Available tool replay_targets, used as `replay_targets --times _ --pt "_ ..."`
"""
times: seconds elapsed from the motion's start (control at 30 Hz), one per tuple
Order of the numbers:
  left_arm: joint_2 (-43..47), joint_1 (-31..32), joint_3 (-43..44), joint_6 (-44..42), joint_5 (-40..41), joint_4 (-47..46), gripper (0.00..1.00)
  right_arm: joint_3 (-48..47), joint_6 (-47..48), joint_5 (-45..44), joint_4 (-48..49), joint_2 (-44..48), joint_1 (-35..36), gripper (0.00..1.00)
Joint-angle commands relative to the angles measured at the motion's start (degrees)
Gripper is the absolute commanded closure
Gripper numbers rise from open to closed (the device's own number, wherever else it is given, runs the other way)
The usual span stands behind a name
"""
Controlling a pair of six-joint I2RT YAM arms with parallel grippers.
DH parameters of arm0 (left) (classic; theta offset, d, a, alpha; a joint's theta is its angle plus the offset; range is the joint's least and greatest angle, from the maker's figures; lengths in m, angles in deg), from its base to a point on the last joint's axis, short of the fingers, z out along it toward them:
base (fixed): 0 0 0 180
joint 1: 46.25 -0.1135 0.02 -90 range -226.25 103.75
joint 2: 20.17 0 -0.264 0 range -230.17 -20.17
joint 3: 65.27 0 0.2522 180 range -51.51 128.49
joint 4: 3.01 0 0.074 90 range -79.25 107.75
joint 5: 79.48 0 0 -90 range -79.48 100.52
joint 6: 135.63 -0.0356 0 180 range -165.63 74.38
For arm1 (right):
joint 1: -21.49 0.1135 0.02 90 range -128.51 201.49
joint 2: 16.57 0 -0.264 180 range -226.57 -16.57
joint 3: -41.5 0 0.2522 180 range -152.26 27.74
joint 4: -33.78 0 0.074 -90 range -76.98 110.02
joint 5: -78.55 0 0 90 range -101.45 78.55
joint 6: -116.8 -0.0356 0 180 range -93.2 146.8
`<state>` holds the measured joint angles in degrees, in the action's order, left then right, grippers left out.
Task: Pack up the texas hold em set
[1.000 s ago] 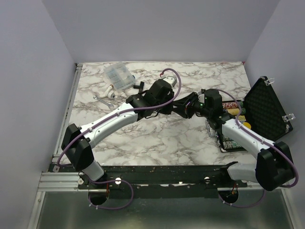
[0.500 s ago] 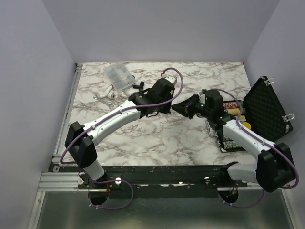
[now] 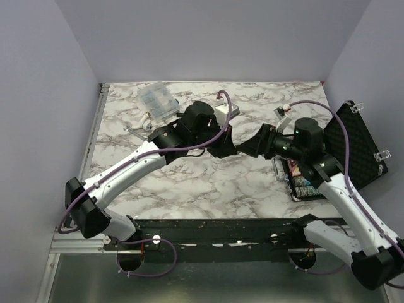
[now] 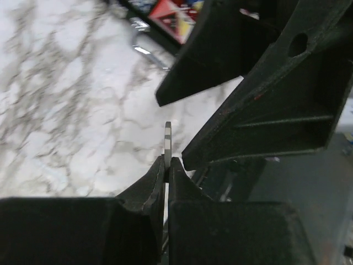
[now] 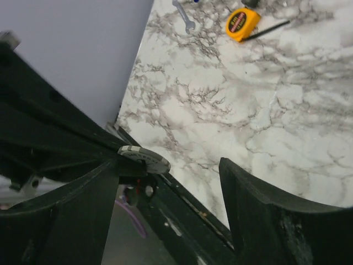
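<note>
Top external view first: the marble counter (image 3: 208,183) fills most of it. The black briefcase (image 3: 356,142) sits open at its right edge, foam lid up, with the chip rows (image 3: 303,186) peeking out under the right arm.

Both arms meet in mid-air over the middle. On the wrist cams, the left claw (image 4: 167,163) is pinched tight on the lower rim of a white chip (image 4: 167,142). The right claw (image 5: 171,165) is spread wide with a finger either side of it. Can't tell if one already brushes it.

Looks like a handover to me. I'd centre the exposed half between the right pads and close firmly before the left lets go, otherwise it probably drops.
</note>
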<state>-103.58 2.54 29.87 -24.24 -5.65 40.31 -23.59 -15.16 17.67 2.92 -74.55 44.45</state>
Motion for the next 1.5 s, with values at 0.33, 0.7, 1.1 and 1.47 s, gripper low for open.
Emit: replay_targets --times 0.33,0.7,1.1,1.47 --pt "10.0 3.9 -4.0 -6.6 -26.8 -9.2 1.0 3.1 11.3 21.4 3.7 16.0 -0.1 0.32" --pt "10.1 3.9 -3.5 -7.4 -26.9 -8.2 1.0 3.6 7.5 29.2 9.5 15.0 -0.1 0.63" --pt "9.7 3.9 -3.9 -7.8 -29.3 -8.6 1.0 2.4 7.0 29.2 8.8 17.0 -0.1 0.7" --pt "8.7 3.9 -3.8 -7.1 -31.3 -9.1 1.0 3.1 5.0 30.0 8.3 17.9 -0.1 0.72"
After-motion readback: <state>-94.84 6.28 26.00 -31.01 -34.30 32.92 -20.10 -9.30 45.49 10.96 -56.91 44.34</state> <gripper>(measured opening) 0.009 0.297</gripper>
